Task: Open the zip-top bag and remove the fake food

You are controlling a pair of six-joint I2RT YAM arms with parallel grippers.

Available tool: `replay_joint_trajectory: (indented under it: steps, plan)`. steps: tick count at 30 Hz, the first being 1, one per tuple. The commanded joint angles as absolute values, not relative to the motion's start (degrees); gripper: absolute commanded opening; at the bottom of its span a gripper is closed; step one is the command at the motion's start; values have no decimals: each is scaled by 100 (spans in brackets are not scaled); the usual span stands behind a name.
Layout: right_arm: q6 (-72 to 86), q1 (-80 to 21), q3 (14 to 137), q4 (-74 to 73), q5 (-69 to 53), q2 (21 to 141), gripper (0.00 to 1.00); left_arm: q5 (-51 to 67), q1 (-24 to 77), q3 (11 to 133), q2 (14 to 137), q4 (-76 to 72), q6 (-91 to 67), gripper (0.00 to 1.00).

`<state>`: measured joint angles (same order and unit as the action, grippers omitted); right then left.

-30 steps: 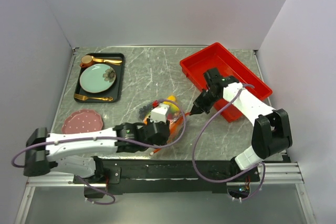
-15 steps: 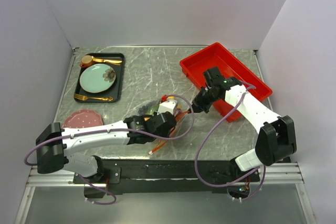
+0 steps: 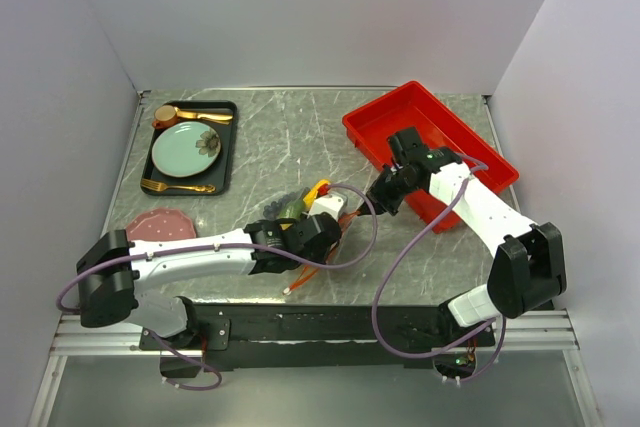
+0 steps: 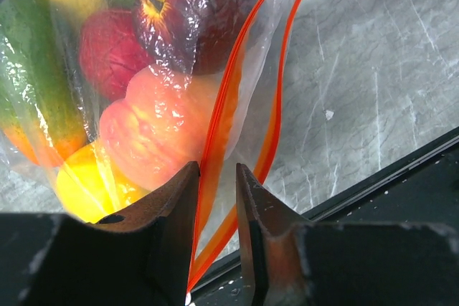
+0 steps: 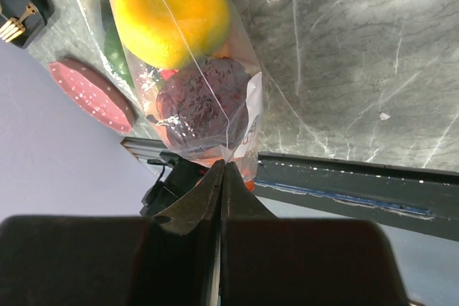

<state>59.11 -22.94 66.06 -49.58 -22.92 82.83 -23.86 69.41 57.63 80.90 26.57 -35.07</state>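
The zip-top bag lies mid-table, clear and packed with fake food: peach, red, green and yellow pieces, plus a yellow and a dark purple one. My left gripper is open by a narrow gap. The orange-red zip strip runs between its fingers, close against the left one. In the top view this gripper sits at the bag's right side. The strip's tail ends at a small white slider. My right gripper is shut, pinching the bag's clear film at its edge.
A red tray stands at the back right, just behind my right arm. At the back left a black tray holds a mint plate and gold cutlery. A pink plate lies at the left. The black front rail is close.
My left gripper has moved right and slightly away along the bag, and its jaws have narrowed. The bag shifted a little, and the strip's tail now trails toward the near edge. The right gripper stayed put.
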Motion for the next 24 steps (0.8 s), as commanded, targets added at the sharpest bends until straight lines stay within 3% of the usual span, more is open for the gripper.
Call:
replay_joint_trajectory:
  steps: [1, 8, 15, 17, 18, 21, 24]
  plan:
    - [5959, -2355, 6882, -4904, -2259, 8051, 0, -2478, 6952, 5933, 8104, 2452, -3401, 33]
    - [5941, -2364, 6978, -4948, -2250, 8086, 0, -2303, 6943, 5819, 8086, 2312, -3340, 28]
    - [5941, -2373, 7093, -5027, -2206, 8104, 0, -2460, 6943, 5906, 8086, 2425, -3357, 9]
    - [5933, -2382, 7093, -5045, -2197, 8103, 0, -2531, 6952, 5959, 8051, 2487, -3366, 13]
    - [5933, -2382, 7093, -5045, -2197, 8104, 0, -2566, 6943, 5959, 7999, 2505, -3366, 23]
    - [5941, -2391, 7102, -5045, -2197, 8095, 0, -2496, 6891, 5933, 7954, 2496, -3296, 34]
    - [5933, -2382, 7137, -5062, -2215, 8086, 0, -2408, 6856, 5924, 7998, 2505, -3287, 38]
